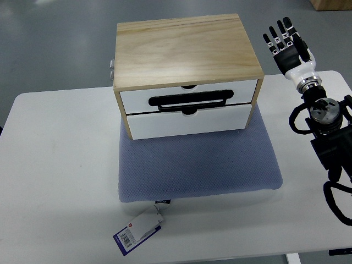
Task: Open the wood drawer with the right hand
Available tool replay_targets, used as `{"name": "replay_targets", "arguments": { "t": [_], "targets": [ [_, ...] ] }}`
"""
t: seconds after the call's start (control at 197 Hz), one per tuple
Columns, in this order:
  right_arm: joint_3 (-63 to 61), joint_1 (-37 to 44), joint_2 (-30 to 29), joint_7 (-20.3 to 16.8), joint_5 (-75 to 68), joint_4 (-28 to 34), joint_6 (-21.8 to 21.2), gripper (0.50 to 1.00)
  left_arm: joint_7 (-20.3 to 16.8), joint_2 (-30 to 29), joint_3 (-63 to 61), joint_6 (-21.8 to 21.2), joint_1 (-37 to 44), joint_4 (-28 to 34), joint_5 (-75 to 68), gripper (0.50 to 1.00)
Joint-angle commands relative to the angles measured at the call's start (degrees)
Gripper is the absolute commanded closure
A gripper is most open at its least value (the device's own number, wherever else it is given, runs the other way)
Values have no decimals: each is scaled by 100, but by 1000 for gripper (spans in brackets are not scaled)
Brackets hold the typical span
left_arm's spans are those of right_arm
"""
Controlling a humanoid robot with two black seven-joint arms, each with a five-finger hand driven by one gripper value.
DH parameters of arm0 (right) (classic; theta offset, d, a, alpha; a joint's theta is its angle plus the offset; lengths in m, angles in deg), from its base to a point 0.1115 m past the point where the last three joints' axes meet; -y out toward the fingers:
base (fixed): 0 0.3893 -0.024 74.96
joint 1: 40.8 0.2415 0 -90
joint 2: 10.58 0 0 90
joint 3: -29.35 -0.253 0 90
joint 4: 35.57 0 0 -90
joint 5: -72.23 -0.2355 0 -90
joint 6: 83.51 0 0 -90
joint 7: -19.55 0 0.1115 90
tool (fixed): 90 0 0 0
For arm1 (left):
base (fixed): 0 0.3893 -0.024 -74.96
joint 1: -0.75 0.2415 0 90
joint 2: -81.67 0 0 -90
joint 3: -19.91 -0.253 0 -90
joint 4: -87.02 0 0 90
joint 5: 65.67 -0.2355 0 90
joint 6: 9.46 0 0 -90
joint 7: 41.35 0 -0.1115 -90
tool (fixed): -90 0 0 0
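Top view: wood drawer box [187,74] sits on back part of blue-grey mat [198,162], itself on white table [55,181]. 2 white drawer fronts, both closed; black handle [190,101] on upper one. Right hand [287,45] raised right of box, well apart, fingers extended and slightly spread, holding nothing. Tag [138,231] lies near mat's front edge.

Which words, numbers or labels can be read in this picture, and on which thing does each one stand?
No text can be read.
Paper tag beside the grey mat: barcode and small print, too small to read.
Wood drawer box: no print visible.
Right hand: no print visible.
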Motion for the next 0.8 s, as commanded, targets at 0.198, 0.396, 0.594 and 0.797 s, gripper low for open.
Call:
{"name": "replay_targets", "arguments": {
  "t": [0.198, 0.396, 0.594, 0.797],
  "targets": [
    [1, 18, 7, 0, 9, 0, 9, 554, 0, 0, 0, -37, -8, 0, -7, 500],
    [62, 150, 103, -44, 53, 0, 18, 554, 0, 0, -9, -10, -8, 0, -25, 500],
    [1266, 870, 859, -61, 246, 26, 176, 554, 0, 0, 0, 25, -8, -9, -25, 500],
    [2989, 2153, 1606, -369, 659, 140, 229, 554, 0, 0, -9, 34, -17, -9, -42, 500]
  ]
}}
